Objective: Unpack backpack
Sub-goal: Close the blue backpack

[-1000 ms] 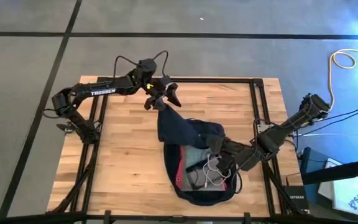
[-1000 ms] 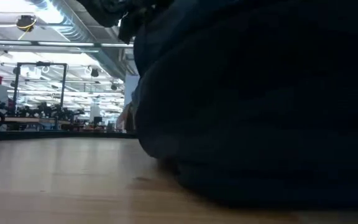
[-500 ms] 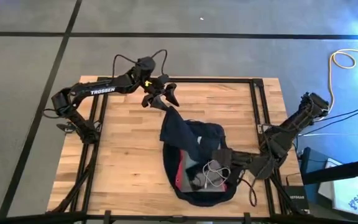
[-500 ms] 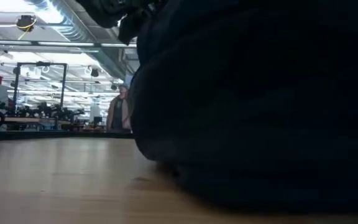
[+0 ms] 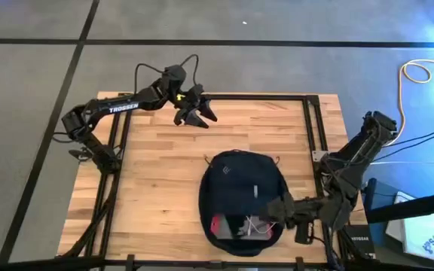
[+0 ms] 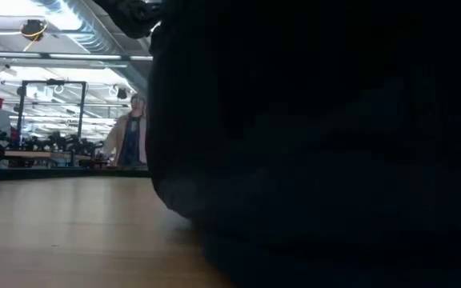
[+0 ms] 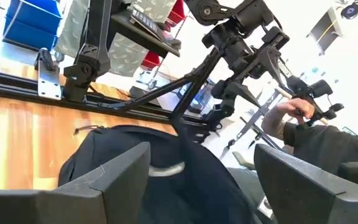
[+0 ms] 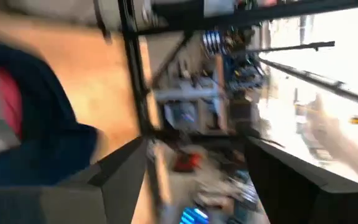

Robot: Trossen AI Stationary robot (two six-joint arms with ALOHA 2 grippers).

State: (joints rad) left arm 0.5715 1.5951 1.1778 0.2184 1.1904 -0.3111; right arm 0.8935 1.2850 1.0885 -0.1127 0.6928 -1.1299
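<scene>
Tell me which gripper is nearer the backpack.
Right. The right gripper sits at the backpack's open end near the table's front edge; the left gripper is apart from it, near the far edge.

I can read "TROSSEN" in white letters along the left arm (image 5: pixel 119 109) from the overhead camera. A white box (image 5: pixel 432 241) off the bench's right corner carries blue print, too small for me to read. I can read nothing else.
</scene>
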